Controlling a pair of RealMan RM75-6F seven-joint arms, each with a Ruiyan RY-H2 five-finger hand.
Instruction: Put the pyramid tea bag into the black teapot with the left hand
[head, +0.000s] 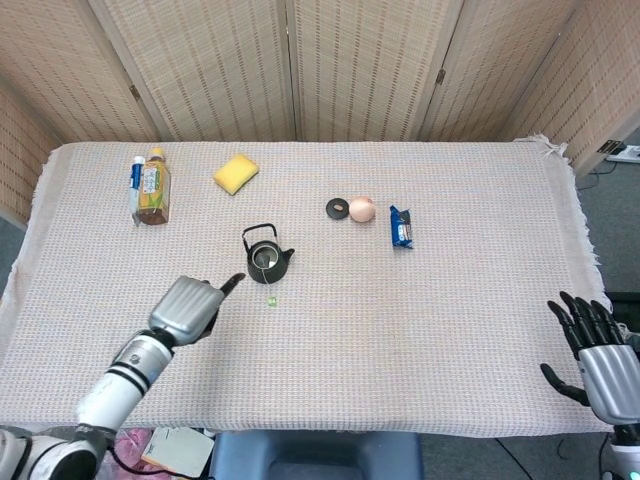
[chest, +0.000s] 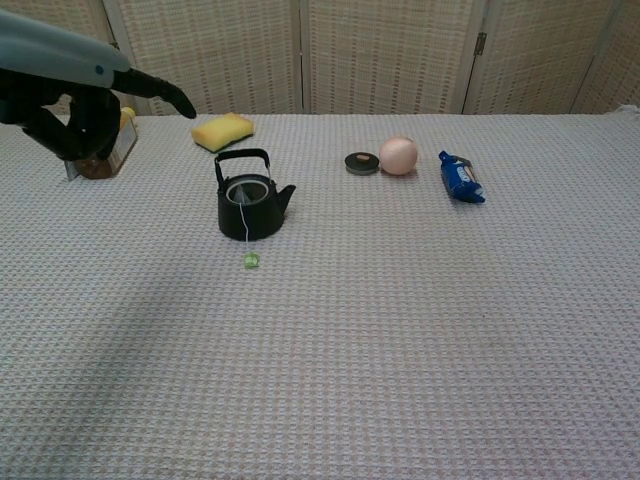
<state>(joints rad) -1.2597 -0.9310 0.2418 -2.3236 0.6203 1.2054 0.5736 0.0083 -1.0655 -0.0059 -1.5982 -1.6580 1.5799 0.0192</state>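
Observation:
The black teapot (head: 266, 256) (chest: 249, 203) stands upright left of the table's middle, its lid off. Something pale lies inside its opening. A thin string runs over the rim down to a small green tag (head: 271, 299) (chest: 251, 260) on the cloth in front. My left hand (head: 188, 309) (chest: 72, 108) hovers to the near left of the teapot, well apart from it. It holds nothing, with one finger stretched toward the pot. My right hand (head: 590, 352) hangs off the table's near right corner, fingers spread and empty.
A yellow sponge (head: 236, 172) (chest: 223, 130) and a tea bottle (head: 152, 187) (chest: 100, 160) lie at the back left. A black disc (head: 337, 208) (chest: 361, 162), a peach-coloured ball (head: 361, 209) (chest: 398, 155) and a blue packet (head: 400, 227) (chest: 460, 176) sit right of the teapot.

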